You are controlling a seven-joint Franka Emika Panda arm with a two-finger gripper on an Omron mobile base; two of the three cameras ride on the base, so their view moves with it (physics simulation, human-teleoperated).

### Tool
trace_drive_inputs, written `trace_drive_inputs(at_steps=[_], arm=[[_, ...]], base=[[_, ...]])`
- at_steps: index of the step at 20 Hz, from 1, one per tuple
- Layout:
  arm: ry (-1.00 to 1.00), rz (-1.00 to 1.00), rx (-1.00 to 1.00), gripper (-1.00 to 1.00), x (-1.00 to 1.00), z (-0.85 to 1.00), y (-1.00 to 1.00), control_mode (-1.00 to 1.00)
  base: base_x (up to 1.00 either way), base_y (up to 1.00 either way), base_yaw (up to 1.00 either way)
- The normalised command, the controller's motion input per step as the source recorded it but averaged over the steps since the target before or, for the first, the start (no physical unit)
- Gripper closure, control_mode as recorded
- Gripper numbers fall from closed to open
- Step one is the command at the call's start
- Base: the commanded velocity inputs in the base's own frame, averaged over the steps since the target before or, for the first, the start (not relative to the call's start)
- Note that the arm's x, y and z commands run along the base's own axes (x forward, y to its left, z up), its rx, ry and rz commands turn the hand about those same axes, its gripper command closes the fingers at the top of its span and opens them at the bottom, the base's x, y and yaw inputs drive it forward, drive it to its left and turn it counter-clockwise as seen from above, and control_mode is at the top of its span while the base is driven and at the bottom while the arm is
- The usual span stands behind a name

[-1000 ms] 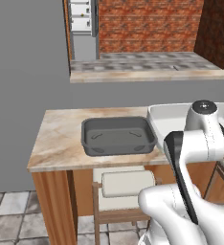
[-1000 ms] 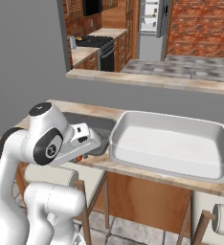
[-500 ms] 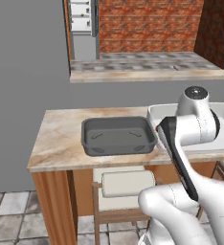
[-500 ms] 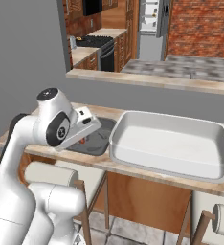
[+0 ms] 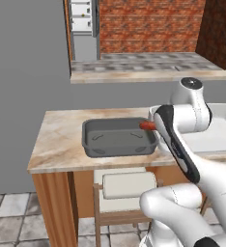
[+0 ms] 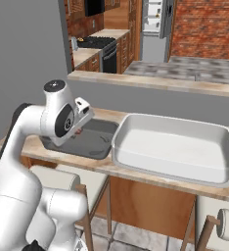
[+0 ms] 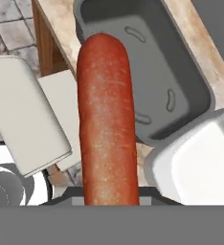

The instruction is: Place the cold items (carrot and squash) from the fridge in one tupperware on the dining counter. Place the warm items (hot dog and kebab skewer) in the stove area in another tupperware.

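A reddish-brown hot dog (image 7: pixel 106 119) stands lengthwise up the middle of the hand view, with my gripper (image 6: pixel 81 125) shut on its lower end. Its red tip (image 5: pixel 146 125) pokes out from behind my arm, just above the right rim of the dark grey tupperware (image 5: pixel 115 150) on the dining counter. That empty grey tub (image 7: pixel 181 72) lies below and ahead of the hot dog. A larger white tupperware (image 6: pixel 175 147) sits directly to its right, also empty. The carrot, squash and kebab skewer are out of view.
White-cushioned stools (image 5: pixel 129 185) stand under the marble counter's (image 5: pixel 57 144) front edge. Behind it runs a raised ledge (image 6: pixel 150 81). Farther back are a stove (image 6: pixel 94 44) on the left and a fridge (image 5: pixel 83 24).
My arm has swung up and forward, carrying the hot dog to the right end of the dark grey tupperware. The tubs have not moved.
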Motion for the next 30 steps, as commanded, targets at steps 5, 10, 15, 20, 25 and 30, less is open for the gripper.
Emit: trace_drive_inputs(at_steps=[5,10,15,20,25,30], arm=[[-0.04,0.25,0.05,1.00,0.76,-0.29,0.41,-1.00],[-0.03,0.18,0.05,1.00,0.93,-0.52,0.35,-1.00],[0.18,0.02,0.00,1.00,0.95,-0.46,0.33,-1.00],[0.14,0.00,0.00,1.00,0.84,-0.36,0.41,-1.00],[0.05,0.00,0.00,1.00,0.75,-0.44,0.47,-1.00],[0.01,0.00,-0.01,1.00,0.52,-0.56,0.46,-1.00]], base=[[0.00,0.00,0.00],[0.00,0.00,0.00],[0.00,0.00,0.00],[0.00,0.00,0.00],[0.00,0.00,0.00],[0.00,0.00,0.00]])
